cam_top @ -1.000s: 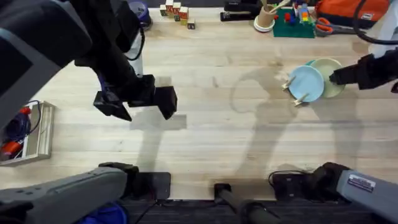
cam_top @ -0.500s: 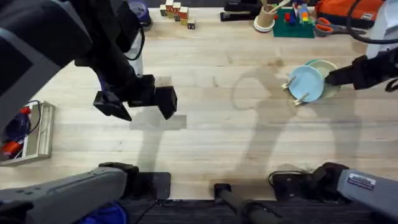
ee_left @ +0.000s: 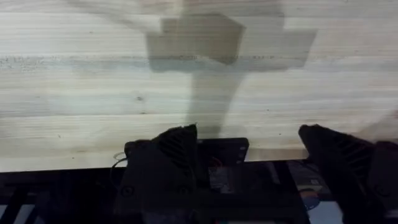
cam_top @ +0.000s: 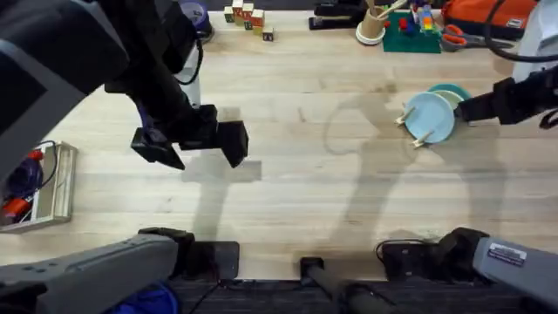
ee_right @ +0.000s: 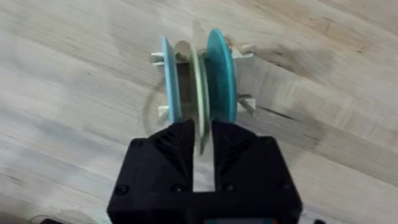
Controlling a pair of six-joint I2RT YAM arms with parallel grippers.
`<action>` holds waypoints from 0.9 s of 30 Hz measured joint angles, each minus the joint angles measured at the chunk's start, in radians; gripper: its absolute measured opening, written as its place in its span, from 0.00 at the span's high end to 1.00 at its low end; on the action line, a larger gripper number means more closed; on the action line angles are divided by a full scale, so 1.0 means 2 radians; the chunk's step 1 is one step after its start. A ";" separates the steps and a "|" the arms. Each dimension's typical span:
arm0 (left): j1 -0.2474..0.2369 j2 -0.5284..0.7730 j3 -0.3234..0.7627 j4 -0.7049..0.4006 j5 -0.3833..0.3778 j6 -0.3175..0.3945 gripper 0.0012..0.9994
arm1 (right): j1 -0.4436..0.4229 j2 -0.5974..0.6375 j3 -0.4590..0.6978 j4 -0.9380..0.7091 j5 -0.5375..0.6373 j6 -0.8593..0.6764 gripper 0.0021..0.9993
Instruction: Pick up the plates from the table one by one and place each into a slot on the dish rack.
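Observation:
The dish rack (ee_right: 159,58) stands on the table (cam_top: 305,174) at the right, with three plates upright in its slots. In the right wrist view a light blue plate (ee_right: 168,81) is on one side, a teal plate (ee_right: 221,71) on the other, and a cream-yellow plate (ee_right: 199,84) stands between them. My right gripper (ee_right: 202,134) is opening around the cream plate's rim. From overhead the blue plate (cam_top: 429,116) faces the camera, the teal rim (cam_top: 450,90) shows behind it, and the right gripper (cam_top: 462,109) reaches in from the right. My left gripper (cam_top: 190,144) hangs open above bare table at the left.
Along the far edge sit small blocks (cam_top: 247,16), a cup (cam_top: 373,24), a green tray of toys (cam_top: 411,30) and orange scissors (cam_top: 458,35). A wooden tray (cam_top: 54,187) lies at the left edge. The table's middle is bare wood.
My right gripper has brought the cream plate from leaning beside the blue plate to upright in the rack's middle slot. The left arm has not moved.

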 joint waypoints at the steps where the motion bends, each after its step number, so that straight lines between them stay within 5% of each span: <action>1: 0.000 0.000 0.000 0.000 0.000 0.000 0.01 | 0.000 0.000 0.000 0.000 0.000 0.000 0.81; 27: 0.000 0.000 0.000 0.000 0.000 0.000 0.00 | 0.001 -0.014 0.012 0.003 -0.001 0.000 0.84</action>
